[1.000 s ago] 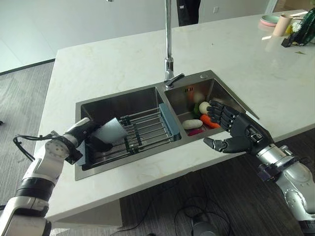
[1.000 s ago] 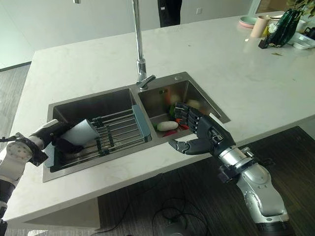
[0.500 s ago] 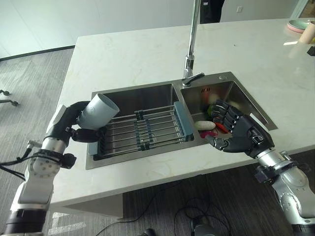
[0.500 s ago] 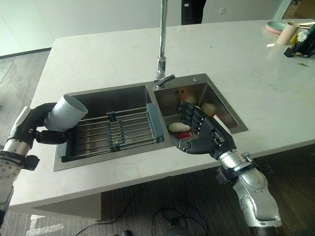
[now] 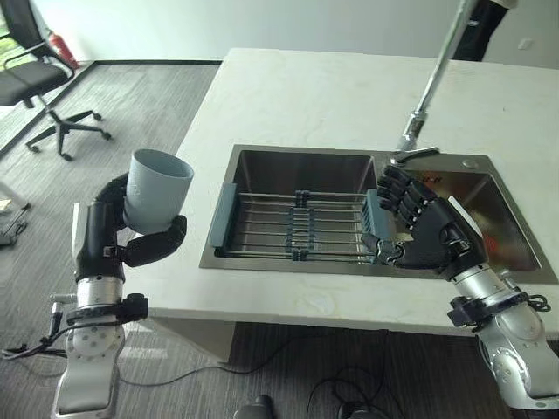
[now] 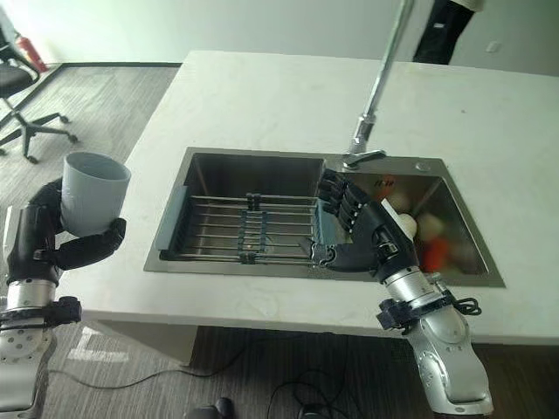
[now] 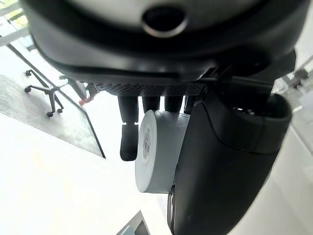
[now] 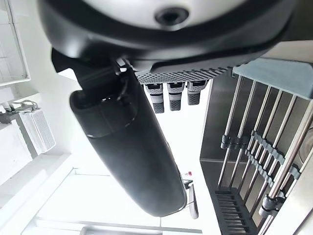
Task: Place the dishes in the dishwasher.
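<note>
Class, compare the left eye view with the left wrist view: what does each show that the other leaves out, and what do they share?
The left eye view adds the sink, its wire rack, the tap and the open right hand above the sink. The left wrist view adds a printed label on the grey cup. Both show the left hand curled round the grey cup.

We see grey striped carpet floor (image 5: 166, 113), a black office chair (image 5: 39, 83) past the counter's far left corner, white wall (image 5: 218, 26).
</note>
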Motion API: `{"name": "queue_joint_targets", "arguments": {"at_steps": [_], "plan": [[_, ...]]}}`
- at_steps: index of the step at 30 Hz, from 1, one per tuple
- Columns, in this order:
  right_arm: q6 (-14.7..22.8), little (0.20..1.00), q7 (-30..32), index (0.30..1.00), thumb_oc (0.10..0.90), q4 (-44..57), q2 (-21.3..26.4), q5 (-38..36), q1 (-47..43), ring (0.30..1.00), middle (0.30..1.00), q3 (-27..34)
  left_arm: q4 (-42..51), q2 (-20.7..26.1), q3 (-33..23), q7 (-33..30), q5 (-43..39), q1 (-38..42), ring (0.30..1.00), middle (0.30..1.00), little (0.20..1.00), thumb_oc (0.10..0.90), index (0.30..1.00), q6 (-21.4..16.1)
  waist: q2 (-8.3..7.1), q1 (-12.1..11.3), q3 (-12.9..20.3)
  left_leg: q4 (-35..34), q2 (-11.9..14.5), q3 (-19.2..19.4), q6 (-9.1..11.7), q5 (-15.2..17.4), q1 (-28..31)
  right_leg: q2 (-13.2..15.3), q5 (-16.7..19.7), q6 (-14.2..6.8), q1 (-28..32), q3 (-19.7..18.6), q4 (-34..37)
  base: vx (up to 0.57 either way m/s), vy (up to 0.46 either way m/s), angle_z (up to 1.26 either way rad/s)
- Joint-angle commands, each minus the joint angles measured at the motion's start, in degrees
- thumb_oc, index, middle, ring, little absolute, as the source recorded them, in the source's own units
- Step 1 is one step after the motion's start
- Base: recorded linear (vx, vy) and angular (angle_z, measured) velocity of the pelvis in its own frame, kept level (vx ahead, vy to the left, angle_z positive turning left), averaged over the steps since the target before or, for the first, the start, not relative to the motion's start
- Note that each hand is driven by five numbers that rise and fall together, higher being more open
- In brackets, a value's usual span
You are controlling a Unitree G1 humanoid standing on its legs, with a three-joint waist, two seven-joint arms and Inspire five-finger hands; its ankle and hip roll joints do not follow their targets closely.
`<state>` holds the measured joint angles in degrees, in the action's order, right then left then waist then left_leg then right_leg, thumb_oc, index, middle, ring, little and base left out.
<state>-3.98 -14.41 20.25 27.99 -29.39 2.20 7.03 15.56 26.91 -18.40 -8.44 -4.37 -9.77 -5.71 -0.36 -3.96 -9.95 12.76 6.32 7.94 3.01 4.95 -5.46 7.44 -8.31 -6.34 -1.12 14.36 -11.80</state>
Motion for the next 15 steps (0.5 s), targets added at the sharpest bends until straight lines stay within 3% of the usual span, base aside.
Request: {"name": "queue_joint_targets", "arguments": {"at_steps": [1, 4, 6, 7, 10, 15], "plan": [[6.8, 0.900, 0.5, 0.900, 0.800, 8.3, -0.1, -1.5, -4.1, 0.900, 0.900, -0.1, 6.8, 3.7, -4.8, -4.1, -3.9, 3.7, 0.300, 0.300, 0.300, 0.400, 0.300, -9.1, -0.37, -0.1, 4.5, 4.4, 1.9, 2.3, 2.7, 5.8, 0.6, 1.8, -3.4, 0.7, -2.1, 3.8, -5.4, -0.01, -0.062, 0.51], [7.8, 0.900, 2.2, 0.900, 0.800, 8.2, 0.9, -0.6, -3.8, 0.900, 0.900, -0.2, 7.7, 2.6, -4.3, -2.3, -3.9, 2.7, 0.300, 0.300, 0.300, 0.400, 0.300, -10.2, -0.02, -0.8, 4.0, 4.4, 4.4, 5.5, 4.4, 4.1, -0.4, 3.2, -4.1, 0.5, -0.5, 8.2, -5.4, -0.08, -0.002, 0.66], [9.8, 0.900, 4.7, 0.900, 0.800, 7.5, 2.0, 0.0, -2.1, 0.900, 0.900, 2.9, 6.5, 3.3, -3.4, -0.1, -5.0, 4.0, 0.300, 0.300, 0.300, 0.400, 0.300, -12.2, -0.18, 1.4, 4.5, 4.4, 10.6, 16.8, 6.7, 2.0, 0.6, 5.5, -4.6, -0.5, 1.7, 15.0, -5.4, -0.08, 0.072, 1.67], [10.7, 0.900, 5.2, 0.900, 0.800, 7.0, 2.3, -0.2, -1.7, 0.900, 0.900, 3.9, 5.6, 3.7, -3.1, 0.4, -6.1, 4.5, 0.300, 0.300, 0.300, 0.400, 0.300, -12.9, -0.20, 1.8, 4.3, 4.4, 11.4, 18.7, 6.9, 1.3, 0.9, 6.0, -4.3, -0.7, 2.3, 16.5, -5.4, -0.05, 0.148, 2.53], [13.2, 0.900, 4.3, 0.900, 0.800, 5.5, 2.9, -1.4, -1.5, 0.900, 0.900, 6.2, 4.0, 4.8, -3.8, 0.1, -10.0, 4.1, 0.300, 0.300, 0.300, 0.400, 0.300, -15.0, 0.00, 1.4, 3.4, 4.4, 9.8, 18.2, 6.4, 1.7, 0.4, 6.9, -3.8, -1.6, 3.0, 17.5, -5.4, -0.04, 0.224, 2.02], [15.3, 0.900, 5.2, 0.900, 0.800, 5.7, -0.7, 0.8, -2.2, 0.900, 0.900, 5.2, 3.7, 4.1, -5.2, 1.0, -11.7, 3.6, 0.300, 0.300, 0.300, 0.400, 0.300, -15.6, 0.28, -1.2, 3.8, 4.4, 4.6, 14.7, 3.6, 4.3, 0.1, 9.3, -2.9, -3.4, 5.1, 17.6, -5.4, 0.03, 0.383, 0.55]]}}
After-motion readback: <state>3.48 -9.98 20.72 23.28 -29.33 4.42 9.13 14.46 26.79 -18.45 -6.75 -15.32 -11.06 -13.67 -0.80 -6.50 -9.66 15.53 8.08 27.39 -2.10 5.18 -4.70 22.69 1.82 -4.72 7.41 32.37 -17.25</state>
